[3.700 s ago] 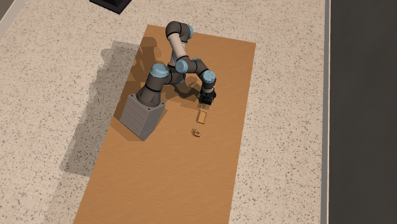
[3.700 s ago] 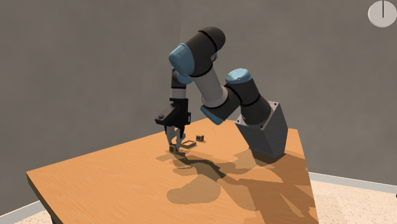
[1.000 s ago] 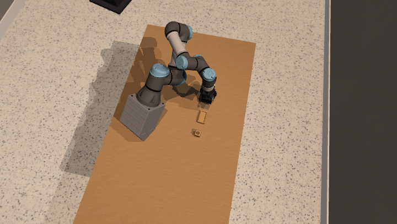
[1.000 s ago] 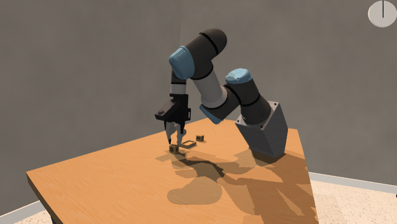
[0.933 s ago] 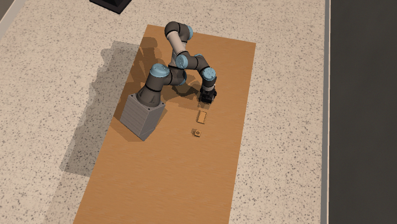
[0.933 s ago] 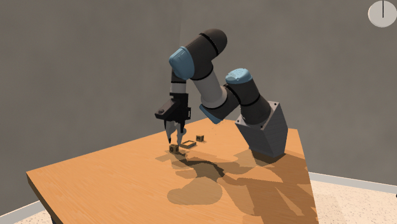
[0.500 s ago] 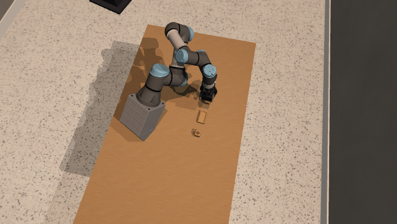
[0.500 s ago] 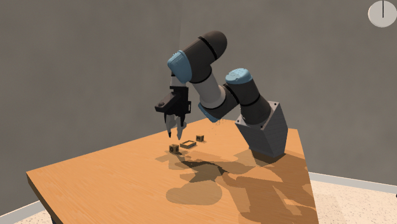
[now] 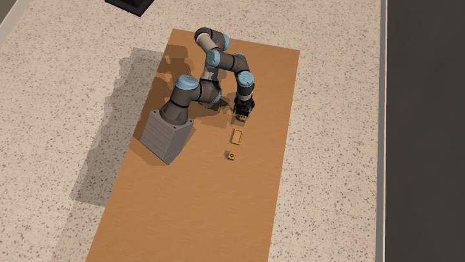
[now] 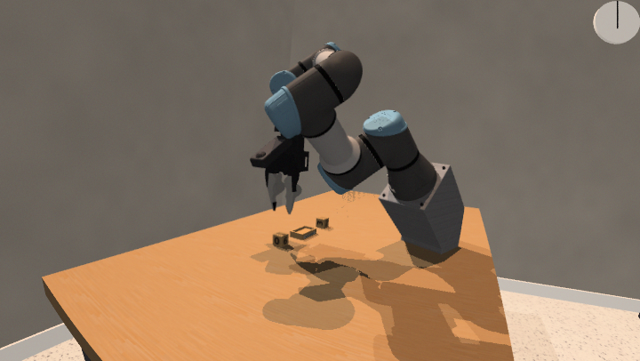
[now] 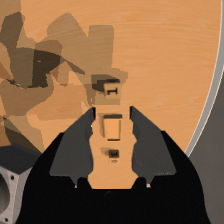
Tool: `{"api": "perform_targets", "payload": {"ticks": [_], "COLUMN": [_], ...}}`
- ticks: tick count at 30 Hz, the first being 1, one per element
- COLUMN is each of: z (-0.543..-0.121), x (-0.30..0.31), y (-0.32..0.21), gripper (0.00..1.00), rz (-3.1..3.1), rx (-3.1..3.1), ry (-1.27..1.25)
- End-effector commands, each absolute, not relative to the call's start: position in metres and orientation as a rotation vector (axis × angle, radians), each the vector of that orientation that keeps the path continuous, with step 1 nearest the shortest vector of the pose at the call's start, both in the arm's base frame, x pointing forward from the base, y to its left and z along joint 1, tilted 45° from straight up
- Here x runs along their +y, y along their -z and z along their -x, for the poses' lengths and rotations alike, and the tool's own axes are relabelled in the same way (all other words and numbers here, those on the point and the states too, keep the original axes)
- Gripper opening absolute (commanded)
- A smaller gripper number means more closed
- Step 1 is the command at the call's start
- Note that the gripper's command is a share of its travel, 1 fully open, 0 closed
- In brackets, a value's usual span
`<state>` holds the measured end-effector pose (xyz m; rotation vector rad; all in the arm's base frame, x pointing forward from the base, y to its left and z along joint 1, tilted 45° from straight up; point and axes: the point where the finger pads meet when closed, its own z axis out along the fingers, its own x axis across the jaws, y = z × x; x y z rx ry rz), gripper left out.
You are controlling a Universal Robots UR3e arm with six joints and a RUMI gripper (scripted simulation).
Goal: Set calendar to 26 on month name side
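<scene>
My gripper [image 9: 241, 116] [image 10: 281, 209] [image 11: 112, 107] is partly open and empty, raised above the wooden table [image 9: 195, 211] [image 10: 179, 291]. A small wooden cube [image 10: 280, 239] [image 9: 242, 119] [image 11: 111, 90] with dark digits on its faces lies on the table below the fingertips, not touching them. The shallow wooden tray [image 9: 236, 136] [image 10: 303, 232] [image 11: 112, 126] lies empty just beside it. The second cube [image 9: 230, 155] [image 10: 322, 221] [image 11: 114, 153] sits on the table on the tray's other side. In the wrist view the tray and second cube show between my fingers.
The arm's grey base block [image 9: 166, 136] [image 10: 425, 215] stands on the table near the tray, and the arm casts broad shadows across the wood. The table edge runs close on the right in the overhead view. A dark object [image 9: 130, 4] lies on the floor beyond.
</scene>
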<state>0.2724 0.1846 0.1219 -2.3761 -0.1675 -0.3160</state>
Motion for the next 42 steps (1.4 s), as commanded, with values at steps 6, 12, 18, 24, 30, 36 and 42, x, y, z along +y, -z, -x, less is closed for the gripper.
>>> {"api": "perform_targets", "payload": {"ticks": [6, 12, 18, 24, 30, 36, 42], "z": [-0.2705, -0.2705, -0.2705, -0.2705, -0.2705, -0.2705, -0.2705], "x": [0.1774, 0.1773, 0.1773, 0.1773, 0.1773, 0.1772, 0.1772], "y": [-0.1292, -0.1294, -0.1294, -0.1294, -0.1294, -0.1294, -0.1294], "gripper": [0.29, 0.29, 1.0, 1.0, 1.0, 1.0, 1.0], "rz": [2.374, 2.374, 2.374, 2.374, 2.374, 2.374, 2.374], "rx": [-0.168, -0.168, -0.168, -0.168, -0.168, -0.168, -0.171], "ry": [0.32, 0.32, 0.32, 0.32, 0.32, 0.32, 0.321]}}
